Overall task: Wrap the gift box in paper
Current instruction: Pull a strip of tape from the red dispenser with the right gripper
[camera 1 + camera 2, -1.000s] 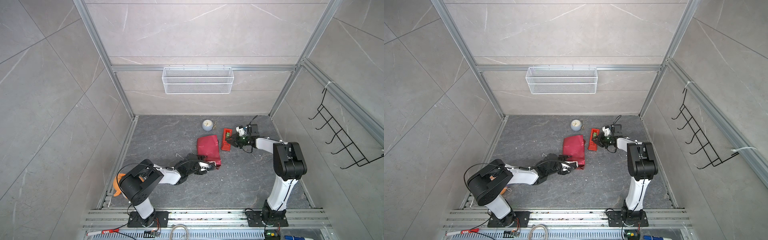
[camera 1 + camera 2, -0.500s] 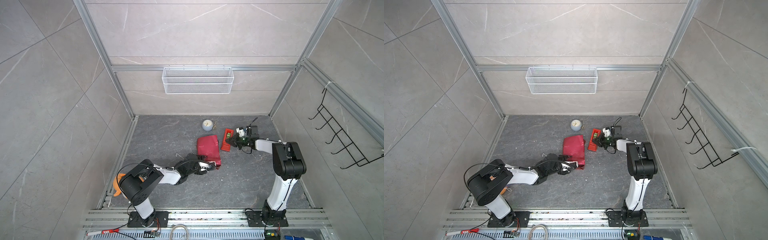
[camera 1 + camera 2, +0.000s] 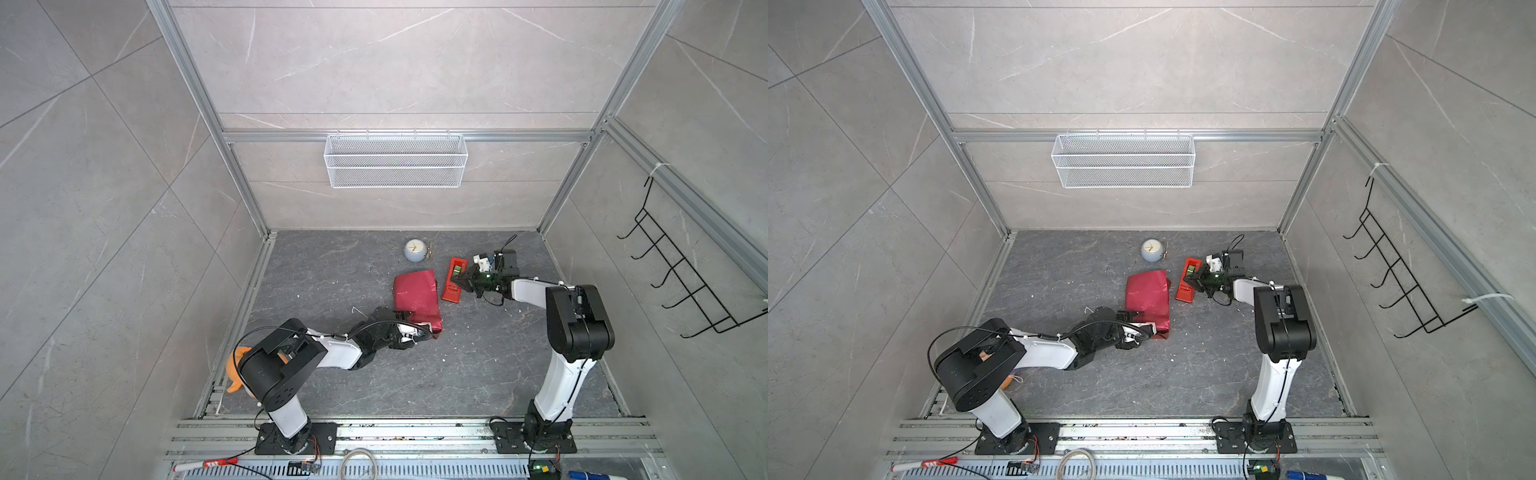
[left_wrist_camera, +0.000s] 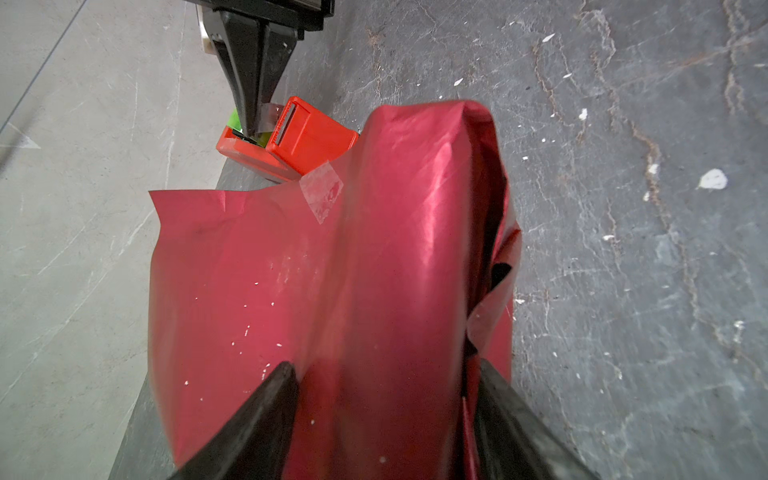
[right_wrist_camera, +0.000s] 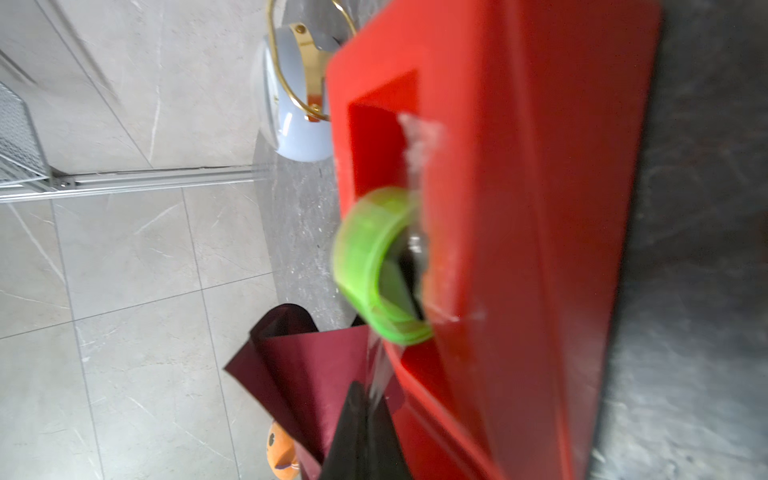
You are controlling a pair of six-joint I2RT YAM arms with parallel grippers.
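While the left gripper [image 4: 384, 368] clasps the paper [image 4: 374, 249], the right gripper [image 5: 361, 401] pinches tape [image 5: 379, 365] at the dispenser [image 3: 452, 279], the paper's 2 o'clock.

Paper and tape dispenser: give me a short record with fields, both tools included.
paper: folded into a bundle, one tape piece on its edge
gift box: not visible, probably inside the paper
tape dispenser: beside the paper
left tool: closed around the paper bundle's end
right tool: shut, pinching the tape strip at the dispenser
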